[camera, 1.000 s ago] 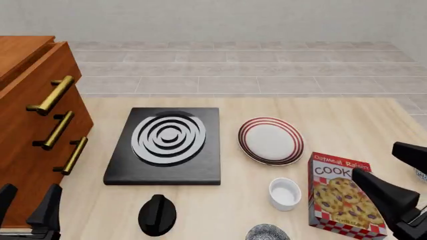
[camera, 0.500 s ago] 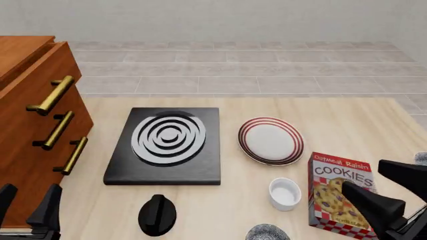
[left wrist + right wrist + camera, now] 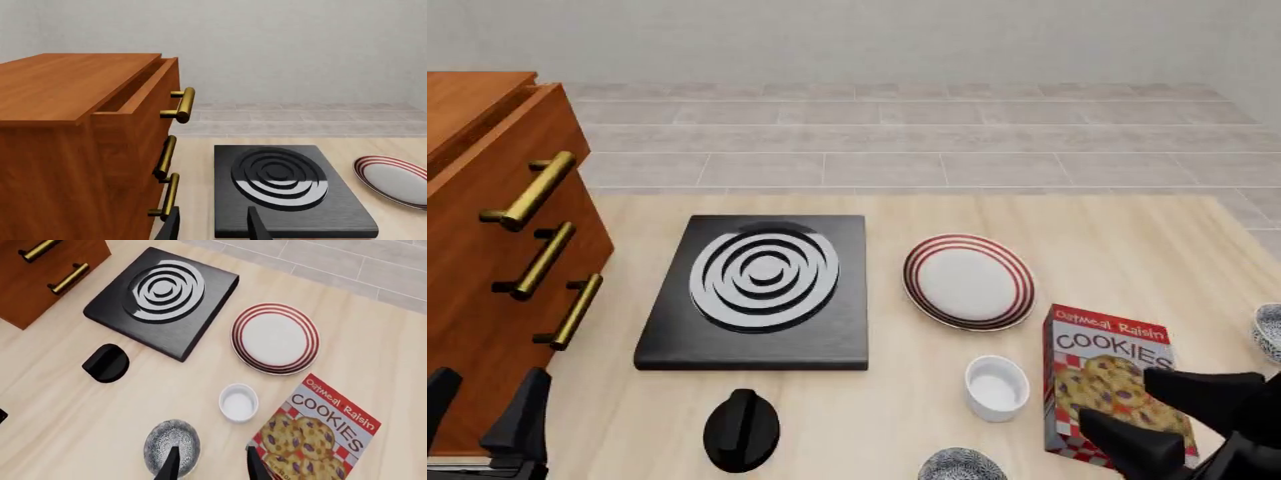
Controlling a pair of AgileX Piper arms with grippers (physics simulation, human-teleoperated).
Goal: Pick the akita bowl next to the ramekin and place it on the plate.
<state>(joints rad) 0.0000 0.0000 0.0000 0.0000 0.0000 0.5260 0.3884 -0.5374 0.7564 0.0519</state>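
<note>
The akita bowl (image 3: 961, 466) (image 3: 172, 441), speckled black and white, sits at the table's near edge, just in front of the white ramekin (image 3: 997, 385) (image 3: 239, 402). Beyond the ramekin lies the red-ringed plate (image 3: 968, 281) (image 3: 275, 337) (image 3: 393, 180), with nothing on it. My right gripper (image 3: 1172, 420) (image 3: 210, 465) hangs open above the near end of the cookie box, to the right of the bowl and holding nothing. At the near left, by the cabinet, my left gripper (image 3: 481, 410) (image 3: 213, 227) stays open and empty.
A cookie box (image 3: 1114, 385) (image 3: 320, 430) lies right of the ramekin. The black burner (image 3: 761, 290) (image 3: 283, 187) sits left of the plate, with a black knob-like object (image 3: 742, 430) in front of it. A wooden cabinet (image 3: 494, 260) lines the left side. Another speckled bowl (image 3: 1268, 335) shows at the right edge.
My right gripper has moved toward the near edge and leftward over the cookie box, uncovering the speckled bowl at the right edge. The left arm has not moved.
</note>
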